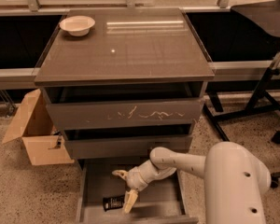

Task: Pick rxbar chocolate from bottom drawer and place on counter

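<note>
The rxbar chocolate [113, 203], a small black bar with white lettering, lies flat in the left front part of the open bottom drawer [158, 204]. My gripper [125, 188] hangs inside that drawer just right of the bar, open, with one finger [129, 201] next to the bar's right end and the other finger [119, 173] higher up and behind. It holds nothing. The counter [130, 45] is the glossy grey-brown cabinet top above the drawers.
A white bowl [77, 24] stands at the counter's back left corner. The scratched upper drawer [126, 113] and middle drawer [126, 146] stick out slightly above my arm. An open cardboard box [35, 129] stands left of the cabinet. Black stand legs [252, 106] are at right.
</note>
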Available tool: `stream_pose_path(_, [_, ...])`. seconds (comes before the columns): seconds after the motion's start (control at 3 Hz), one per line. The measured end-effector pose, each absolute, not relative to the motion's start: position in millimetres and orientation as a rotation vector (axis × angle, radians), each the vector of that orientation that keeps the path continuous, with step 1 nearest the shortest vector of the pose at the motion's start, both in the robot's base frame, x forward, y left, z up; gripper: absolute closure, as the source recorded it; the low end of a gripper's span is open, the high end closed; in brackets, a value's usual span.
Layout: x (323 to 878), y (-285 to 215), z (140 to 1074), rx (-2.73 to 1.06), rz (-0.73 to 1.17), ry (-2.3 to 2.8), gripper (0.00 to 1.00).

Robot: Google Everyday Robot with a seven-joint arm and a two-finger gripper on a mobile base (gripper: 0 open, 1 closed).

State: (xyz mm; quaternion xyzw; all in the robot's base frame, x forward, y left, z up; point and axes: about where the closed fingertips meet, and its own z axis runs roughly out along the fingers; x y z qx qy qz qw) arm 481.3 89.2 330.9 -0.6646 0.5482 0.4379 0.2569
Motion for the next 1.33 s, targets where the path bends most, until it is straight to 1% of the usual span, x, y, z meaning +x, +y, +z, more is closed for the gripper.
stream_pose_path(0.33, [485, 100, 277, -1.893, 1.123, 1.566, 0.0])
stream_pose_path(1.33, [506, 116, 198, -1.982, 0.996, 1.619, 0.0])
